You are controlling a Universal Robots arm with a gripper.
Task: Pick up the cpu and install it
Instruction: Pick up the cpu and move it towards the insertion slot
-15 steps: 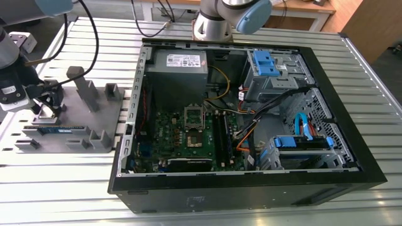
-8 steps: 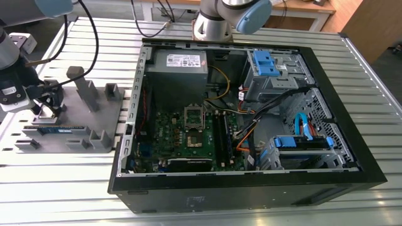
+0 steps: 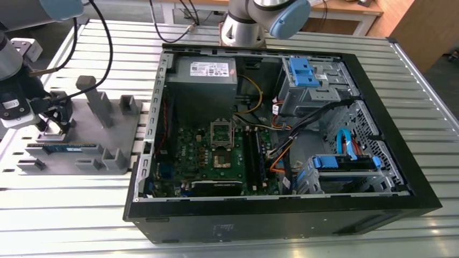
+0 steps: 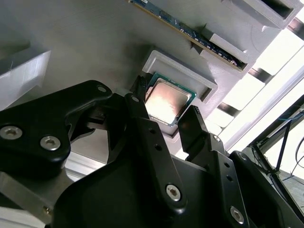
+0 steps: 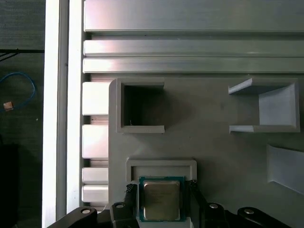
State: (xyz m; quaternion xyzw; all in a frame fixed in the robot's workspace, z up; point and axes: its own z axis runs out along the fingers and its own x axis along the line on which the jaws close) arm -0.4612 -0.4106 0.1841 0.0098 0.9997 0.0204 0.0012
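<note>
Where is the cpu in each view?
First wrist view: the small square silver-topped cpu sits in a pale rimmed pocket, at the black tool.
Second wrist view: cpu in the same pocket, at the tool.
Exterior view: too small to tell, under the tool at the exterior view's left.
Shared landmark: the grey holder plate.

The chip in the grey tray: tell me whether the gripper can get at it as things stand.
Probably yes. The gripper hangs close over the chip, which lies flat in the grey tray, and nothing lies between them.

A ribbed metal table (image 3: 423, 91) (bright with glare) stands near a wooden desk (image 3: 337, 8).
</note>
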